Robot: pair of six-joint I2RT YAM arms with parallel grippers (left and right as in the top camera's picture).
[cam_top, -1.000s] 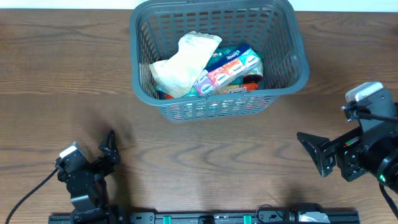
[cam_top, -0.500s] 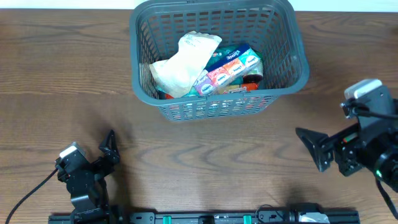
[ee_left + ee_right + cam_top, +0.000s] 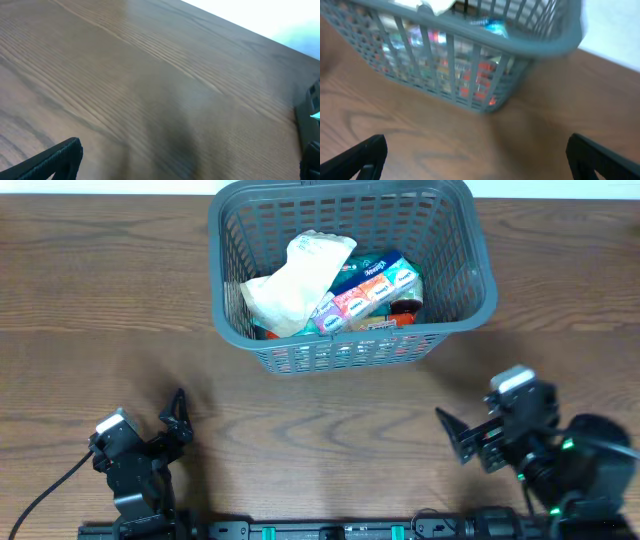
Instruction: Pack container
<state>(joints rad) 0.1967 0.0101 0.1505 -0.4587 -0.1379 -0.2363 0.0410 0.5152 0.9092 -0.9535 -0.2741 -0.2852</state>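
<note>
The container [image 3: 481, 250], a large dark grey mesh basket, stands at the back middle of the table. It holds a white bag [image 3: 300, 275] and several colourful packets [image 3: 370, 290]. My right gripper [image 3: 452, 436] is open and empty, high over the table in front of the basket's right corner. In the right wrist view the basket's front wall [image 3: 440, 55] fills the top, and my open fingers [image 3: 477, 150] frame bare wood. My left gripper [image 3: 176, 418] is open and empty at the front left. The left wrist view shows only table between its fingers [image 3: 190, 150].
The brown wooden table [image 3: 330, 430] lies between both grippers and the basket. A rail with the arm bases [image 3: 330, 530] runs along the front edge.
My right arm has swung left and back toward the front edge, with its gripper still open. The left arm and the basket have not moved.
</note>
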